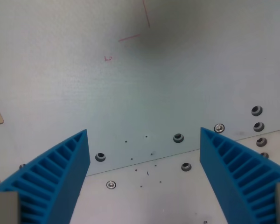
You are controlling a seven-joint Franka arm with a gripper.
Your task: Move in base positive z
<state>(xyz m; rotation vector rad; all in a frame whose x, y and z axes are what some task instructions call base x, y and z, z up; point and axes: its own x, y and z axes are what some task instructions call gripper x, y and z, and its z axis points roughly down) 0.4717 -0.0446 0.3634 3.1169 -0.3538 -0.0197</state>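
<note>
Gripper (144,144): released, blue fingers (60,172) spread wide, nothing between them. Beneath it, grey plate (130,93) with screws (178,138), small holes and red marks (129,37) beyond.

My gripper (144,140) has two blue fingers (60,172) with ribs on them, like little ladders. One sits at the wrist view's left, the other at the wrist view's right. They point up and lean a bit toward each other. There is a wide gap between them and nothing is in it. They hang above a flat grey plate (144,93).
</note>
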